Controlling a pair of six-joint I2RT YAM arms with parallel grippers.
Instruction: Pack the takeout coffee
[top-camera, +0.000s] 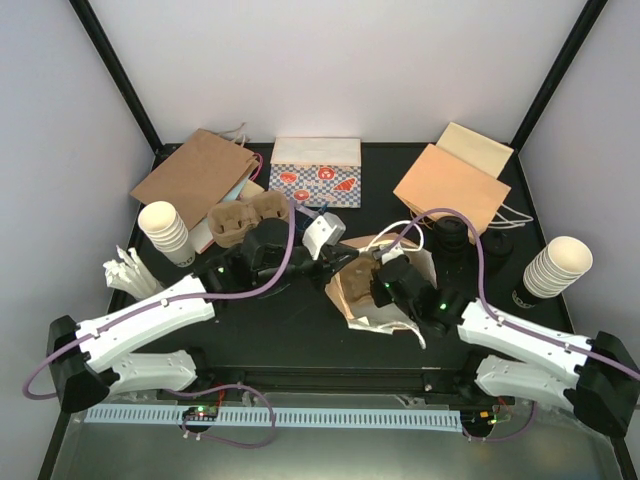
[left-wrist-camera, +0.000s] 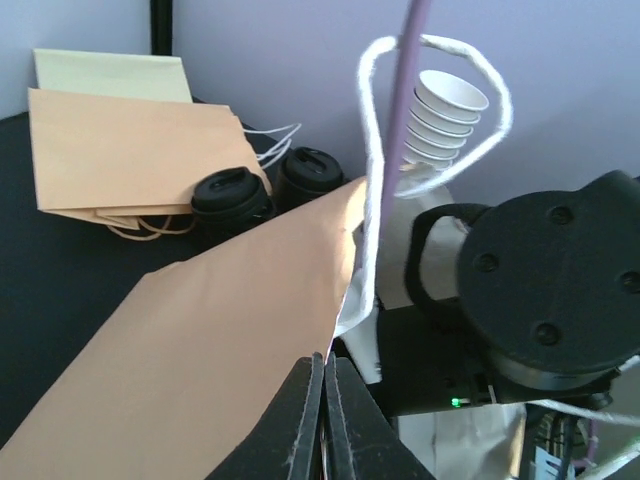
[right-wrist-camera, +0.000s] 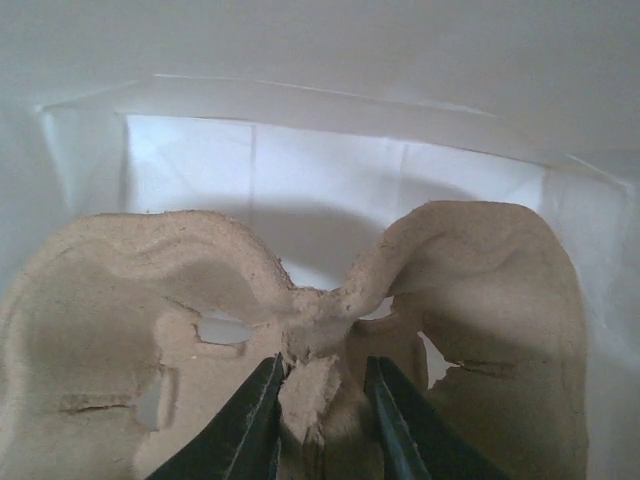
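Two takeout coffee cups (top-camera: 452, 238) (left-wrist-camera: 230, 195) with black lids stand side by side at the right rear, beside flat paper bags. A brown paper bag (top-camera: 372, 290) (left-wrist-camera: 200, 340) stands upright mid-table, its mouth facing up. My left gripper (top-camera: 335, 262) (left-wrist-camera: 325, 370) is shut on the bag's mouth edge and holds it up. My right gripper (right-wrist-camera: 320, 385) reaches inside the bag's white interior. It is opening around the middle ridge of a brown pulp cup carrier (right-wrist-camera: 300, 310). In the top view its fingertips are in the bag's open mouth.
More pulp carriers (top-camera: 245, 220) sit left of centre. Stacks of cream paper cups (top-camera: 165, 232) (top-camera: 555, 268) stand at both sides. Flat brown bags (top-camera: 195, 170) (top-camera: 450, 180) and a patterned box (top-camera: 315, 172) lie at the back, white packets (top-camera: 130, 270) at the left.
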